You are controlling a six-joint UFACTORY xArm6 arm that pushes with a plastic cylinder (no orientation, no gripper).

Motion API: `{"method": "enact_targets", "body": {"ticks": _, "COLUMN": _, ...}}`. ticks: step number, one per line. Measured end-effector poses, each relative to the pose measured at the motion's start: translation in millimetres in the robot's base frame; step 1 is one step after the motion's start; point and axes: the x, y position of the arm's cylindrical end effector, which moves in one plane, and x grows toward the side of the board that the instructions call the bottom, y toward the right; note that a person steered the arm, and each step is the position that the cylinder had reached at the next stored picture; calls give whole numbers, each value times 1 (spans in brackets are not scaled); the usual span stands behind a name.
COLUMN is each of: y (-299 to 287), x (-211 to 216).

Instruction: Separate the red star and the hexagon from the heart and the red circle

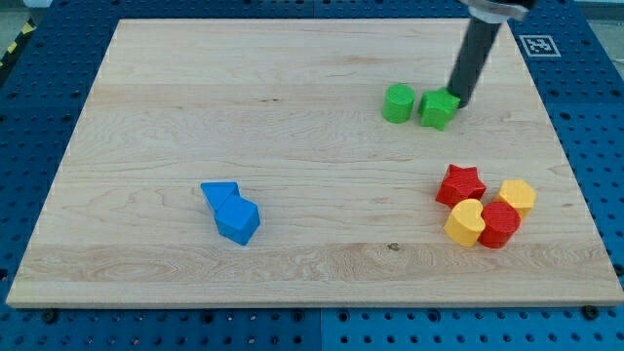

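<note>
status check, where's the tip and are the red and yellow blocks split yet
My tip at the green star, beside the green circle. Red star, yellow hexagon, yellow heart, red circle clustered, not separated. Path down clear.

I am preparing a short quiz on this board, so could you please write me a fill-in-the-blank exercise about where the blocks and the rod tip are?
1. My tip is at the green ____.
2. The green cylinder sits to that block's view ____.
3. The red star lies at the view's ____ of the yellow heart.
4. The two blocks alone at the board's lower left are ____.

Missing words: star; left; top; blue
</note>
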Motion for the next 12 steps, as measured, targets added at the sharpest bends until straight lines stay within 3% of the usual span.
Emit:
{"method": "enact_targets", "body": {"ticks": 2, "y": -33, "x": 0}}
{"method": "enact_targets", "body": {"ticks": 3, "y": -16, "x": -5}}
{"method": "enact_targets", "body": {"ticks": 4, "y": 44, "x": -2}}
{"method": "enact_targets", "body": {"ticks": 6, "y": 98, "x": 72}}
{"method": "enact_targets", "body": {"ticks": 8, "y": 110, "x": 158}}
{"method": "enact_targets", "body": {"ticks": 9, "y": 103, "x": 158}}
{"method": "enact_targets", "body": {"ticks": 12, "y": -8, "x": 148}}
